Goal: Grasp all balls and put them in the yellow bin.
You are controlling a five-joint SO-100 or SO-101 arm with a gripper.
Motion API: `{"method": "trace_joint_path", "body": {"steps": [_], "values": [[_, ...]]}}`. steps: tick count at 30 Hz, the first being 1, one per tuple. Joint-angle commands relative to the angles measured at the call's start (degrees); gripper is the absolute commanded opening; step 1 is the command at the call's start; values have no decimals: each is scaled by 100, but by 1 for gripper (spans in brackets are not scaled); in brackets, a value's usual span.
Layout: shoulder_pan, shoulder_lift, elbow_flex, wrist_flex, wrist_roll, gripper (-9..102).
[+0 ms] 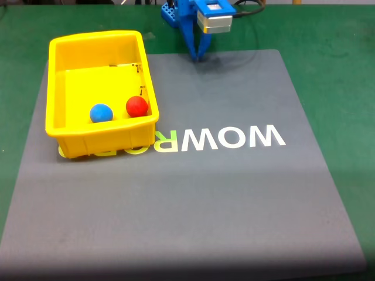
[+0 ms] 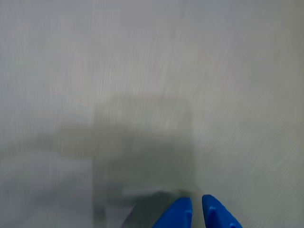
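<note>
Balls both inside yellow bin point(image 1: 58, 88), far-left on grey mat point(image 1: 234, 199): blue ball point(image 1: 101, 113) left, red ball point(image 1: 137, 106) right, near each other along the bin's near wall, not touching. Gripper point(image 1: 197, 57) at far edge of mat, right of bin, pointed down, tips at or just above the surface. Wrist view: blue fingertips point(image 2: 176, 213) nearly together, narrow gap, nothing held; shadow on blurred mat.

White and yellow-green lettering on the grey mat point(image 1: 234, 193), upside down in the fixed view, reads "WOWRO"; further letters are hidden behind the yellow bin point(image 1: 88, 146). Small dark marks on the bin's inner wall are illegible.
</note>
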Motion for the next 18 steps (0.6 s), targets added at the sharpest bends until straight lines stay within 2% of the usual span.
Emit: {"method": "trace_joint_path", "body": {"steps": [1, 18], "values": [[88, 88, 176, 246, 70, 0], [105, 88, 176, 290, 79, 0]]}}
